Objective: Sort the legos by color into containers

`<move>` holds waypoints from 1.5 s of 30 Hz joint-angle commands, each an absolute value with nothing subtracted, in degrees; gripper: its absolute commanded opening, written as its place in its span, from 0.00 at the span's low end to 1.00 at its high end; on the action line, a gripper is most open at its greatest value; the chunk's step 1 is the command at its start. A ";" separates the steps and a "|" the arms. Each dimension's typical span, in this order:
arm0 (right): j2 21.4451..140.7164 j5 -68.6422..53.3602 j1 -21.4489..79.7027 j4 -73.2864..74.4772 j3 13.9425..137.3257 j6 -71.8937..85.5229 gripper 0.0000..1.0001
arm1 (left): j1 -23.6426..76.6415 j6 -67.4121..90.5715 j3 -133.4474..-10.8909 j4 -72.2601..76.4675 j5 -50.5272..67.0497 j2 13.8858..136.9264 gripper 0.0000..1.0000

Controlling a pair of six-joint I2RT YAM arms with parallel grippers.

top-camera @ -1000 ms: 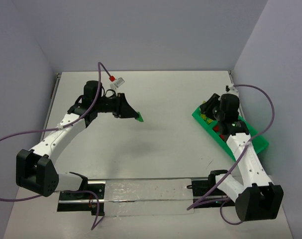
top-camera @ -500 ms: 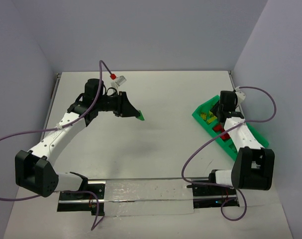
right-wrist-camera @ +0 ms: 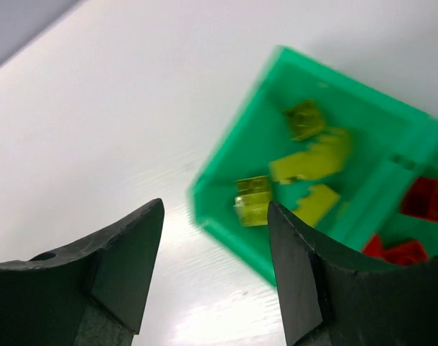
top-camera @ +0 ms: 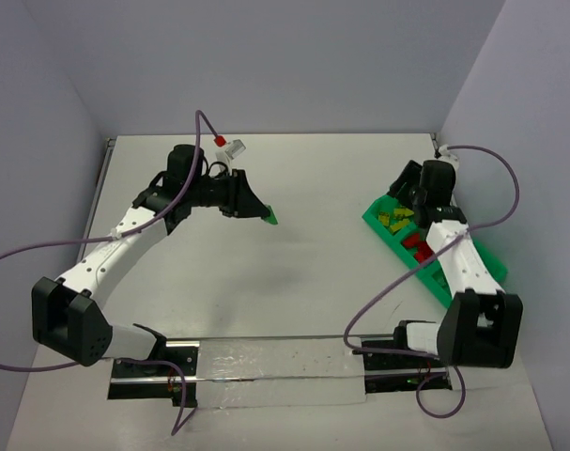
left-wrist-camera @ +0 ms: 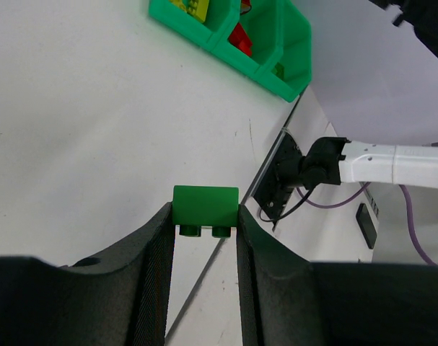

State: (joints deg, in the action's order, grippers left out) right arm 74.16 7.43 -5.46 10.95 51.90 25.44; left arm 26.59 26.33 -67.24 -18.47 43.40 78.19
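Top external view: green brick held at centre-left, tray well apart at the right

Finding 1. Your left end effector is clenched on one dark green brick and holds it clear of the counter. The left wrist view shows the brick pinched by its side faces, with its studs pointing back towards the wrist. That is a square hold and should keep the brick level in transit.

Finding 2. The tray sits at the right of the frame, well apart from that brick. Yellow-green bricks lie in its end compartment and red bricks in the next, so the colours are kept separate as the task requires.

Finding 3. Your right end effector hangs above the yellow-green compartment, released, with nothing between its fingers. One yellow-green piece near the tray wall is blurred, and I cannot tell whether it is resting or falling.

Judgement: the green brick belongs in a compartment beyond the red.
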 commanded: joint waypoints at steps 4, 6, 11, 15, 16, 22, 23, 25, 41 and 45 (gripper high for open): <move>57.26 -21.46 10.35 3.72 50.34 9.74 0.69 | 26.81 28.16 -71.20 -18.74 41.51 80.30 0.00; 55.42 -23.99 15.89 4.67 50.19 7.13 0.71 | 26.81 29.08 -71.45 -18.55 41.11 81.08 0.00; 55.89 -25.43 24.99 7.37 52.34 7.22 0.72 | 26.81 30.61 -72.54 -19.68 38.50 82.45 0.00; 59.60 -21.96 33.80 7.14 54.82 7.05 0.73 | 26.81 32.03 -72.44 -19.21 36.77 82.29 0.00; 60.64 -21.23 35.17 7.26 55.72 6.82 0.74 | 26.81 32.58 -72.42 -19.16 36.10 82.19 0.00; 66.06 -16.70 39.19 4.05 57.03 9.73 0.74 | 26.81 33.22 -72.33 -18.97 35.60 81.44 0.00; 66.79 -15.80 39.47 3.24 57.21 10.11 0.74 | 26.81 33.17 -72.38 -19.19 35.58 81.37 0.00; 68.62 -13.82 40.25 1.69 57.58 10.91 0.73 | 26.81 32.96 -72.60 -19.70 35.51 81.30 0.00; 77.74 -11.33 43.03 -3.31 61.94 13.12 0.64 | 26.81 32.87 -72.09 -19.86 35.51 80.33 0.00; 78.66 -11.16 43.07 -3.43 62.31 13.48 0.52 | 26.81 32.87 -72.07 -19.99 35.42 80.24 0.00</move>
State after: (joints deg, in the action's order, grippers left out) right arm 77.96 -12.31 42.50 0.38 59.15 12.85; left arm 26.59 32.60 -69.60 -20.22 35.79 82.52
